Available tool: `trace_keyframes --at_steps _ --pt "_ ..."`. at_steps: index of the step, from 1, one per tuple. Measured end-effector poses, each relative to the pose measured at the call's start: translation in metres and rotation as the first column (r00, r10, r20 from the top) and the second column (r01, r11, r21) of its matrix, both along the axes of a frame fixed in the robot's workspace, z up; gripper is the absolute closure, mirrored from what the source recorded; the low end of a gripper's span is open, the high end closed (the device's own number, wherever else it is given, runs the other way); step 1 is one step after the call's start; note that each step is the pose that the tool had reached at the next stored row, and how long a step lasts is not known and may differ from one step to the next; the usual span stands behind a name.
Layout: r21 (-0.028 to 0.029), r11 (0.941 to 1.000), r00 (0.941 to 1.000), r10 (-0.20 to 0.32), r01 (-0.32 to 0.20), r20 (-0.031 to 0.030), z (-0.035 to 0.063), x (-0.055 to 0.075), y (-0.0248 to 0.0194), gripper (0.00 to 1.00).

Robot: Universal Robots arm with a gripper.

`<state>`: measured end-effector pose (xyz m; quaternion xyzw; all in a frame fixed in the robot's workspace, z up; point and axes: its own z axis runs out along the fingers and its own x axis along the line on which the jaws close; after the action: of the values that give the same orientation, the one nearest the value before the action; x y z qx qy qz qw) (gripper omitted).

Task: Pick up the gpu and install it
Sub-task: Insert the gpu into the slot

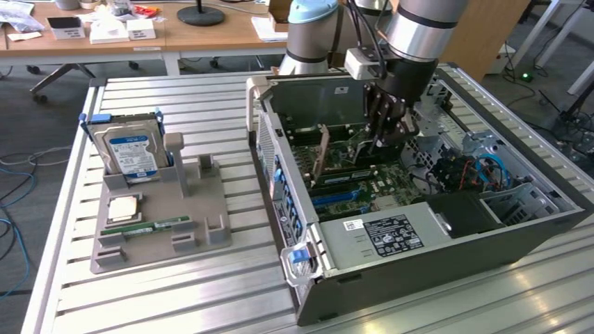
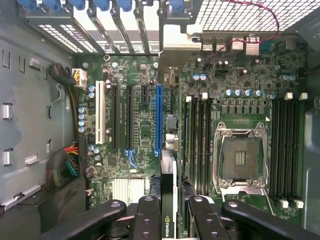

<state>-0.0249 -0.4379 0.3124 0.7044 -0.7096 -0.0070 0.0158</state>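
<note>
**Item:** gpu (image 2: 168,210), a thin dark expansion card seen edge-on, with the maker's logo on its upper edge.

**Location:** inside the open grey steel computer case (image 1: 278,149), hanging above the green motherboard (image 2: 130,165).

**Holder:** black gripper (image 2: 173,201) on the silver arm. Its jaws are closed on the gpu's upper edge, one on each side.

**Step in hand (judged):** lining the card up with the long blue expansion slot (image 2: 158,120), which is empty. The card's edge runs just beside the slot's line.

**Handling note:** the card wants to stay upright and parallel to the slot. Its bracket end should face the row of rear slot openings (image 2: 115,30). Any tilt would likely seat one end first.

**Edges:**
- Black expansion slots (image 2: 129,117) flank the blue one on one side.
- Black memory slots (image 2: 197,140) and the bare silver processor socket (image 2: 239,157) stand close on the other.

**Open room:**
- Clear above the board.
- The bundle of coloured wires (image 2: 67,162) is well apart.
- At the exterior view's right, blue cables (image 1: 490,167) sit well away from the arm.

**Outside the case:** at the exterior view's left, a grey parts stand (image 1: 218,233) sits on the slatted aluminium tabletop (image 1: 186,299). It carries a boxy hard drive (image 1: 133,154).
</note>
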Motion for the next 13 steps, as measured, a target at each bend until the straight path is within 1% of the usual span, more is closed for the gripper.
trace_keyframes --at_steps 13 --pt "-0.0002 1.0 1.0 0.0 0.0 -0.0001 -0.0045 -0.0012 -0.0007 0.74"
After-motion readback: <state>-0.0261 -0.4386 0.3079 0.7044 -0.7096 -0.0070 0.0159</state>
